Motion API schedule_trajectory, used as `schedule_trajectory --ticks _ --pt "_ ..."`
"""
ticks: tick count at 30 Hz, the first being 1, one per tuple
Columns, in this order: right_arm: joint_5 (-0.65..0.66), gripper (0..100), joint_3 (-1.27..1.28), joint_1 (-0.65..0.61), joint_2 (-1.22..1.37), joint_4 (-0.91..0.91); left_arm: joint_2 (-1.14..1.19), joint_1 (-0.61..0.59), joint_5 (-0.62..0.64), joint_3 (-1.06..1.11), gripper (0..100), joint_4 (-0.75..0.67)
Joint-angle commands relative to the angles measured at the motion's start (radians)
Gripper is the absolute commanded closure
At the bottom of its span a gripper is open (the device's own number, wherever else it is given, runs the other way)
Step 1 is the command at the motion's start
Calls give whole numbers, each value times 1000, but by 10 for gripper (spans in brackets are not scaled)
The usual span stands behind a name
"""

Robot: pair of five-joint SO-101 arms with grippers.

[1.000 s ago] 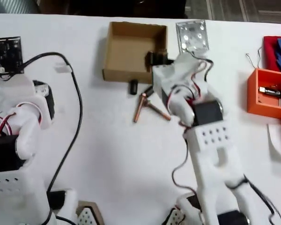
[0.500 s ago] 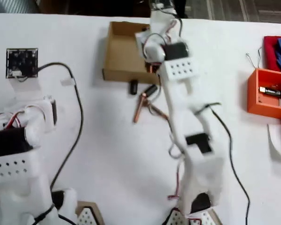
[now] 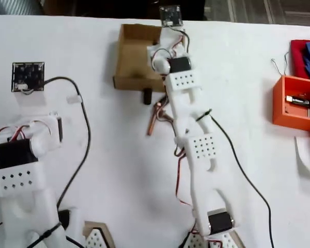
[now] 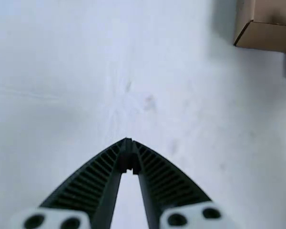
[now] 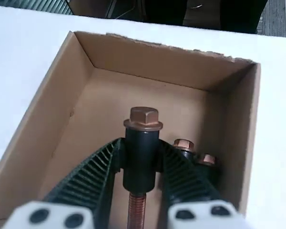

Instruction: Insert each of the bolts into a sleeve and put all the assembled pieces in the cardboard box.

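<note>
One outstretched arm (image 3: pixel 196 150) holds sleeve (image 5: pixel 140 160) over cardboard box (image 5: pixel 62 95).

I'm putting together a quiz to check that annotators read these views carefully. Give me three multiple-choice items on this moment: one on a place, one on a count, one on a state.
1. Where is the sleeved bolt that the right gripper holds?
A) above the cardboard box
B) inside a glass jar
C) in a person's hand

2. How many bolt heads lie in the box already?
A) none
B) two
C) five

3. How is the left gripper?
A) wide open
B) shut on a sleeve
C) shut, empty

Key:
1. A: the right wrist view shows the box's floor beneath it.
2. B: two copper heads lie beside one finger.
3. C: its tips meet with nothing between them.
</note>
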Motion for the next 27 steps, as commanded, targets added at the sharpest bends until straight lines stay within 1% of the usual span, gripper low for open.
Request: schedule_trajectory --ticks 1,9,23,27 --pt "-11 975 -74 4 -8 -36 -3 -8 -2 -2 975 -21" --pt "-17 975 -74 2 70 -70 -3 -5 2 -2 975 -21" --pt "-18 975 -72 -5 82 -67 -3 -3 2 -2 975 -20" --pt "-18 975 -28 -2 81 -73 -3 -3 3 -2 975 -20"
